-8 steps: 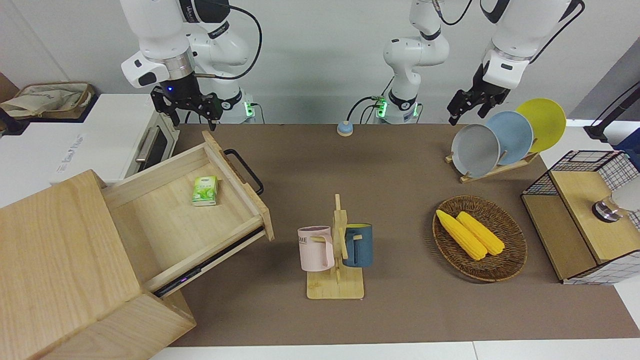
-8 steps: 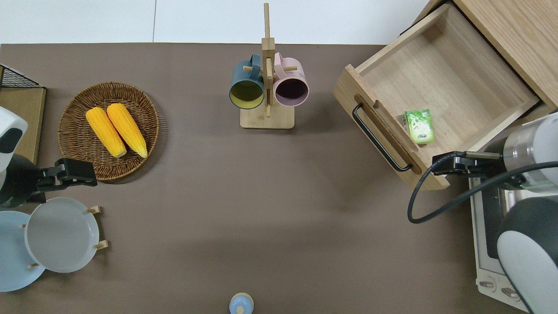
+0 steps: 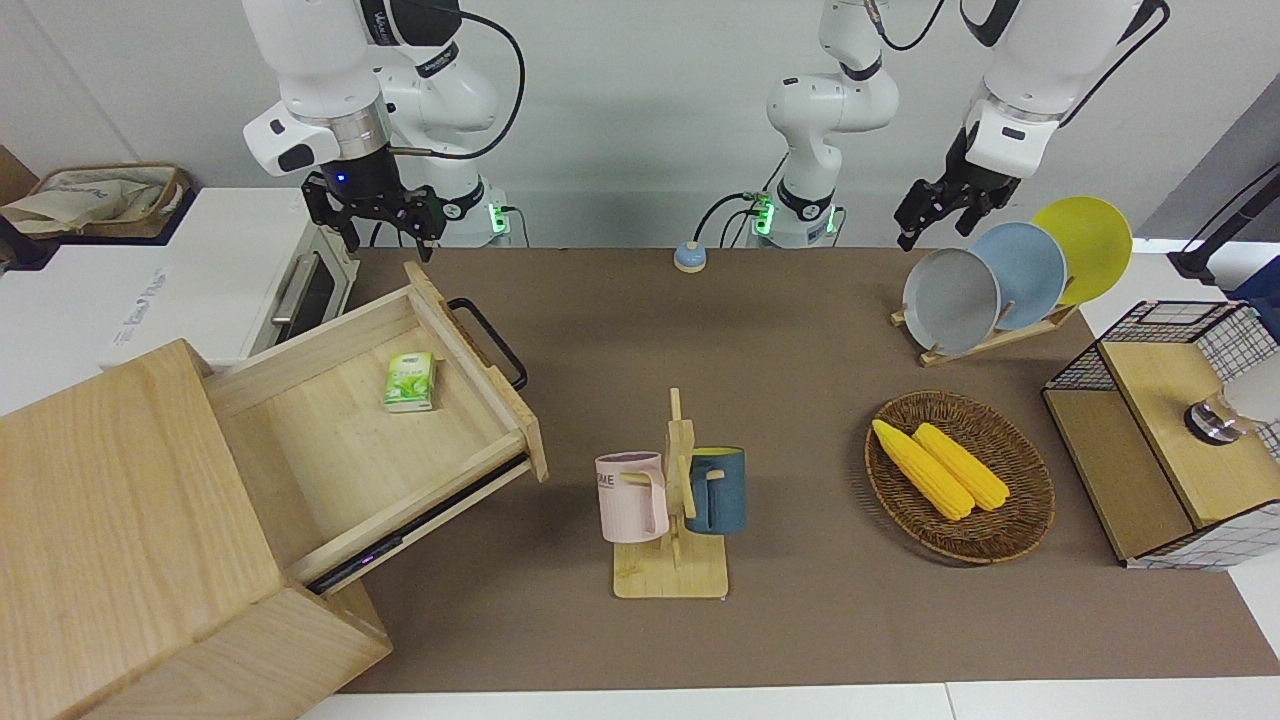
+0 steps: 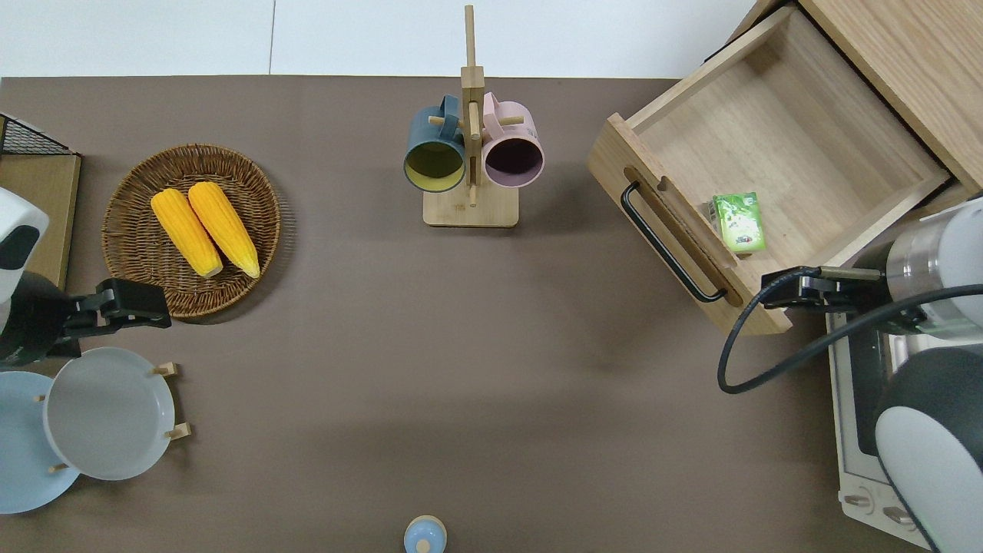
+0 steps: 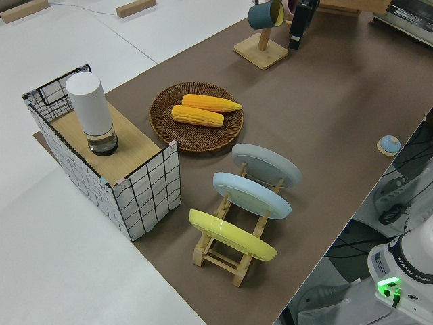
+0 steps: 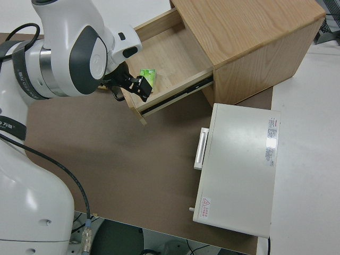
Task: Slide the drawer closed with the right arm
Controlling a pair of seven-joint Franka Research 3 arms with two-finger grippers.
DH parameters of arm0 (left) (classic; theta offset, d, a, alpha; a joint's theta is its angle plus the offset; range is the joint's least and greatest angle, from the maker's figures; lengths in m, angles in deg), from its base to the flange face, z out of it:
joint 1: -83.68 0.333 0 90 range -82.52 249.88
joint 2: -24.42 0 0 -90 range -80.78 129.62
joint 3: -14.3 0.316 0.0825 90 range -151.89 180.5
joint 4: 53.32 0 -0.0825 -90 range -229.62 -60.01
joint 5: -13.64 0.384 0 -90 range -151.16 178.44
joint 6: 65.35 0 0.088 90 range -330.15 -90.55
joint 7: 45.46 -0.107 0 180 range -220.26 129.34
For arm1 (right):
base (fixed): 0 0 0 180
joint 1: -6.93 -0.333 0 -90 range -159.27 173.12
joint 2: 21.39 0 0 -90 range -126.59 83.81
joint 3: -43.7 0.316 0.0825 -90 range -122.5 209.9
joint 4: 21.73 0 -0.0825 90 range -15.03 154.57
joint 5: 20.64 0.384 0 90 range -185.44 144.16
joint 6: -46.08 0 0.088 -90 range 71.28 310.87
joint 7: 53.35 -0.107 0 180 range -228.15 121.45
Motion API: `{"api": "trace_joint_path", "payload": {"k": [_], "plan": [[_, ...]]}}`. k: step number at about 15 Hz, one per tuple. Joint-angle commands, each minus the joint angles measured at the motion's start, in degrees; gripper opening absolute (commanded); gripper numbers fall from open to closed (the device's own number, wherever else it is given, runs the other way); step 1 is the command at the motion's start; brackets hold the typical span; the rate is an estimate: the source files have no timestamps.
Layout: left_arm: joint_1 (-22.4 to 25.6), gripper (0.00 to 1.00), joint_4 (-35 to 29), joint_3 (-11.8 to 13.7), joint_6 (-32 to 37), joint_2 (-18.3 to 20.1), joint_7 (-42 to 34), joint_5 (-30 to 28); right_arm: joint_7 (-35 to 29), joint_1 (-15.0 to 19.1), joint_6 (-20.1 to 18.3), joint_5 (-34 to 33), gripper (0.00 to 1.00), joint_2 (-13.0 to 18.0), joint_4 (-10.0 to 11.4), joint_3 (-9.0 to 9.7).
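Note:
The light-wood drawer (image 3: 330, 450) stands pulled far out of the pale wooden cabinet (image 3: 110, 500), its black bar handle (image 3: 490, 345) toward the table's middle. A green packet (image 3: 410, 381) lies inside it. In the overhead view the drawer (image 4: 799, 130), its handle (image 4: 666, 242) and the packet (image 4: 739, 222) show too. My right gripper (image 3: 388, 238) is open and empty. It hangs over the end of the drawer front nearest the robots (image 4: 772, 292), apart from the wood; it also shows in the right side view (image 6: 139, 89). My left arm is parked, its gripper (image 3: 935, 215) open.
A white toaster oven (image 3: 250, 270) stands beside the drawer, nearer to the robots. A mug rack (image 3: 672, 500) with two mugs is mid-table. A basket with corn (image 3: 958, 475), a plate rack (image 3: 1000, 275) and a wire-mesh box (image 3: 1170, 440) stand toward the left arm's end.

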Motion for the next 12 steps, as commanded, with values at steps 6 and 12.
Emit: {"api": "trace_joint_path", "payload": {"k": [6,12], "plan": [[-0.07,0.99,0.21,0.25,0.97,0.48,-0.51,-0.05,0.58,-0.05,-0.82,-0.03,0.581,0.67,0.50,-0.03],[-0.07,0.99,0.21,0.25,0.89,0.48,-0.51,-0.05,-10.36,0.21,-6.70,1.03,0.000,0.67,-1.08,2.69]]}}
